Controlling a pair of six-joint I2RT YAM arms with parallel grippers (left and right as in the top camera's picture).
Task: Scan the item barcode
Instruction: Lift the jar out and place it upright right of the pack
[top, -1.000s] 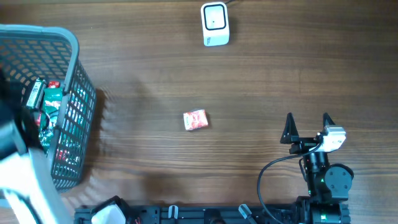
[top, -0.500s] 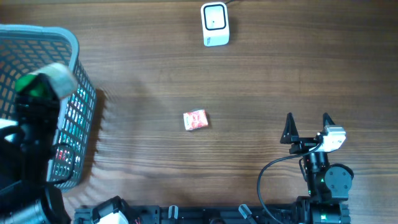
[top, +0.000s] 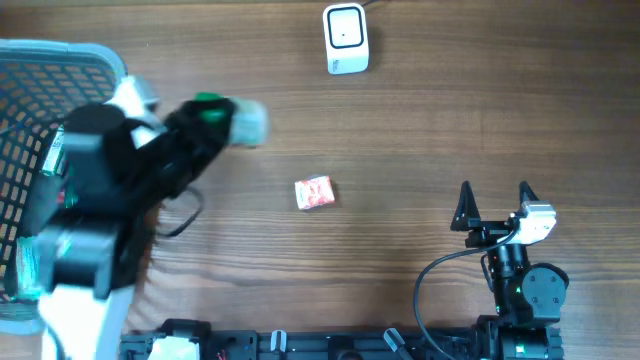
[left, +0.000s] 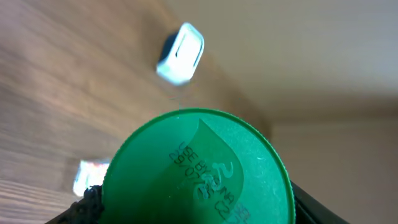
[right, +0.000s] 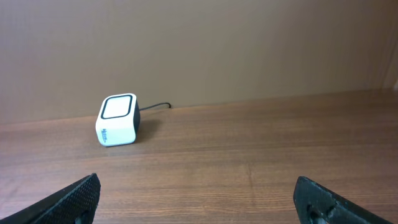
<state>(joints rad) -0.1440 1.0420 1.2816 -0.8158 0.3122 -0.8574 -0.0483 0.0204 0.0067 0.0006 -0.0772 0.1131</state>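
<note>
My left gripper (top: 222, 118) hangs over the table to the right of the basket, shut on a container with a green lid (top: 207, 103) and a pale body (top: 250, 122). In the left wrist view the green lid (left: 198, 171), printed with a use-by date, fills the space between the fingers of the left gripper (left: 199, 211). The white barcode scanner (top: 346, 38) stands at the table's far edge, beyond the container (left: 181, 53) and apart from it. My right gripper (top: 495, 200) rests open at the near right, empty (right: 199, 199), facing the table's far edge.
A grey mesh basket (top: 60, 48) with several packaged items stands at the far left, partly hidden by my left arm. A small red packet (top: 314, 192) lies mid-table, also visible in the left wrist view (left: 90, 175). A cable (top: 430, 280) loops beside the right arm's base.
My left arm has risen out of the basket and swung right over the table, carrying the green-lidded container. The right arm has not moved.
</note>
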